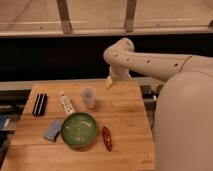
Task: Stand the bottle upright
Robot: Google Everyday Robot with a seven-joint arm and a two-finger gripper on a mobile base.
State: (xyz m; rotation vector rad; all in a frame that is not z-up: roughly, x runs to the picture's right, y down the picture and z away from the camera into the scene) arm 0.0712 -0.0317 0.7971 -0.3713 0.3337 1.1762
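The bottle (66, 103) is slim and whitish with a darker label. It lies on its side on the wooden table (125, 120), left of the clear plastic cup (89, 97) and just above the green bowl (78, 130). My gripper (109, 82) hangs from the white arm over the table's back edge, right of the cup and well apart from the bottle. Nothing shows in it.
A dark red oblong object (107, 138) lies right of the bowl. A black oblong item (39, 104) lies at the left edge and a blue-grey pad (53, 130) left of the bowl. My white body (182, 125) fills the right side.
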